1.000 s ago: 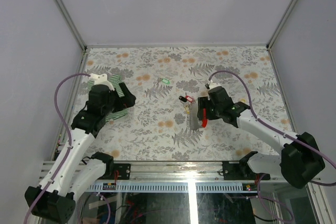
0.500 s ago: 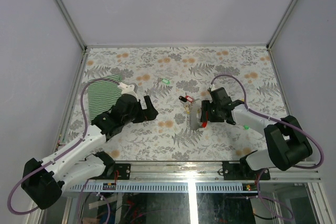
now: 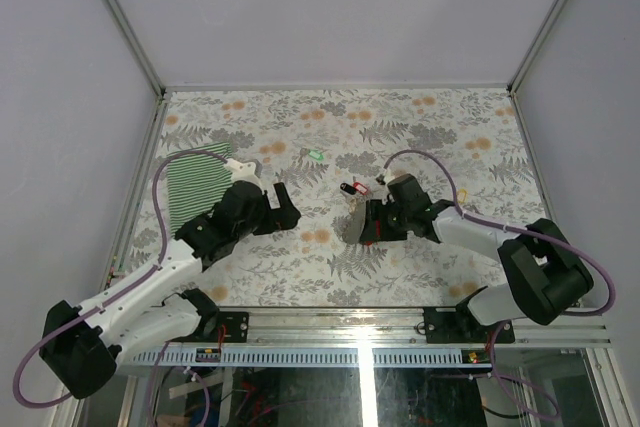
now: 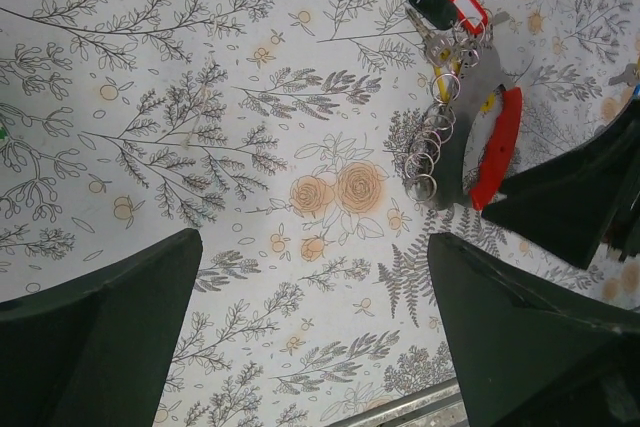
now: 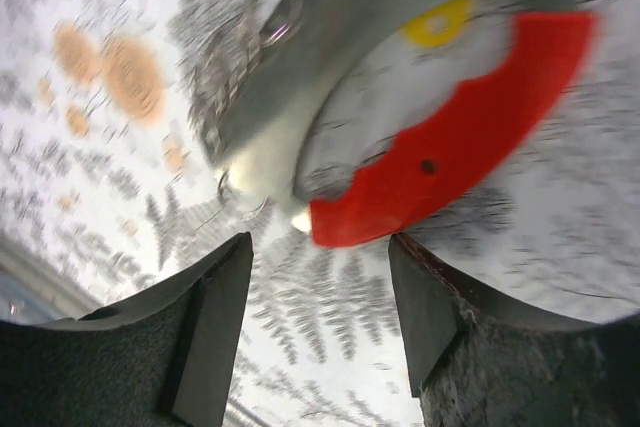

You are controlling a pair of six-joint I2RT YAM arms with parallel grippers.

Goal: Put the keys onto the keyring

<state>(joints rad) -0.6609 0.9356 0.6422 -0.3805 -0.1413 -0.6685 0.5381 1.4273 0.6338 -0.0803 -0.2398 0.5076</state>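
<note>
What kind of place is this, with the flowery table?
Probably a robot lab booth, not a home: the left arm and right arm are bolted to a metal rail at the table's edge, and plain white walls on a metal frame box it in.

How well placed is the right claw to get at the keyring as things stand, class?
Probably yes: the right claw is open right over the keyring, with nothing visible between them.

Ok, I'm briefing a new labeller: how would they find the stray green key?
On the floral-patterned tabletop, look toward the far edge, midway across. The tiny green-headed metal key lies alone there, apart from the red- and black-headed keys bunched nearer the centre.
</note>
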